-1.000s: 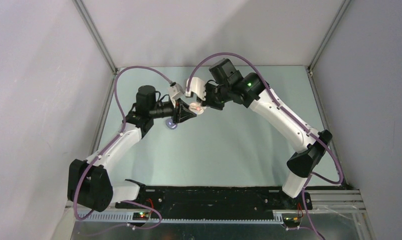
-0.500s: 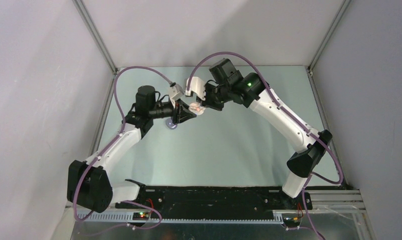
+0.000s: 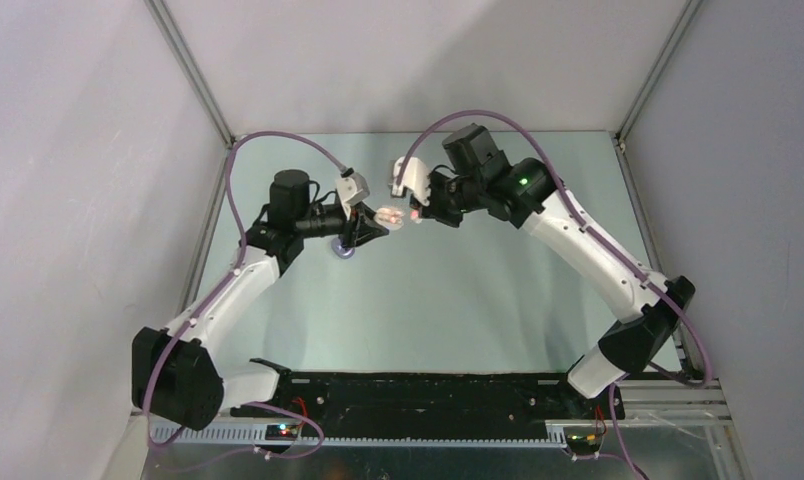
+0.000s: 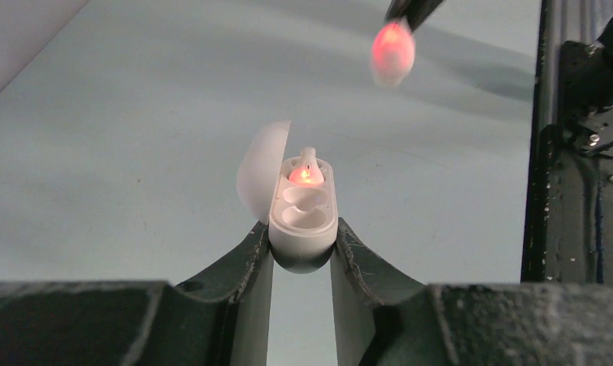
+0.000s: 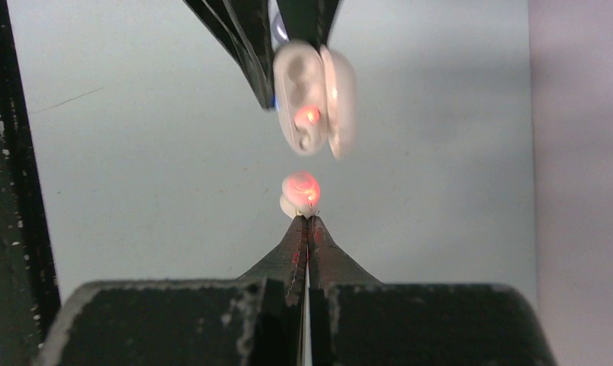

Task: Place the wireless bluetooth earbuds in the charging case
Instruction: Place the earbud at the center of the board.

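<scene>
Left arm: mine comes in from the left in the top view, with its wrist out over the table (image 3: pixel 458 300). A lilac disc (image 3: pixel 345 251) lies on the surface just below it.
Left gripper: my left gripper (image 4: pixel 302 236) is drawn in to a narrow gap. Both fingers press on the lower end of the charging case (image 4: pixel 320 223) and hold it up off the table.
Case, left wrist view: the lid (image 4: pixel 259 171) is swung open to the left. The seated earbud (image 4: pixel 306 169) sits in the far socket with a red glow on it. The near socket (image 4: pixel 302 215) is unfilled. The top view gives none of this, as the case is only a pale speck there.
Gap, right wrist view: the case hangs ahead with its open face towards that camera. The held earbud (image 5: pixel 300 191) is just short of it, near but apart.
Held earbud: white and lit red. The left wrist view catches it high at the upper right, above and beyond the case.
Right gripper: my right gripper (image 5: pixel 309 225) is all but closed, pinching the held earbud at the very fingertips. The left wrist view shows only its dark tips.
Right arm: it arches in from the right in the top view, and its tips meet the left's near the table's far middle.
</scene>
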Robot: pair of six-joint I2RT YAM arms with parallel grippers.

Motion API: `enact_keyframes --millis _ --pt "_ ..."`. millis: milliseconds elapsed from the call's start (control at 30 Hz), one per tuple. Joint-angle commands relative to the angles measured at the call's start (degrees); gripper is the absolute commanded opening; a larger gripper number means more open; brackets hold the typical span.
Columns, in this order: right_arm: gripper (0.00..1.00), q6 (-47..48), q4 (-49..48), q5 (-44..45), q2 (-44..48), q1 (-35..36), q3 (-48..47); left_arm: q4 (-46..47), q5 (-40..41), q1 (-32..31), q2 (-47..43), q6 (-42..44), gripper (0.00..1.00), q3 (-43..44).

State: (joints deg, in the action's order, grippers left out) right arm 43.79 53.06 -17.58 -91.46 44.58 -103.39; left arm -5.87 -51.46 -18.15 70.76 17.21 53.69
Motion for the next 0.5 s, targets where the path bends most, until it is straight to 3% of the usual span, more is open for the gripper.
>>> enact_keyframes --millis 0,200,300,467 --pt "0.00 -11.1 3.3 -5.5 3.6 -7.6 3.3 -4.3 6.1 -0.2 -3.6 4.9 0.00 0.5" --pt "0.00 -50.1 -1.1 -9.4 4.8 -23.7 22.1 -5.6 8.7 0.0 -6.8 4.0 0.00 -2.3" --pt "0.00 -56.8 -1.2 -8.6 2.0 -30.0 29.1 -6.9 9.2 0.0 -7.8 3.4 0.00 -2.4" --pt "0.00 -62.8 -1.0 -3.2 -6.5 -36.1 30.3 -9.7 10.7 0.0 -8.6 3.5 0.00 -2.1"
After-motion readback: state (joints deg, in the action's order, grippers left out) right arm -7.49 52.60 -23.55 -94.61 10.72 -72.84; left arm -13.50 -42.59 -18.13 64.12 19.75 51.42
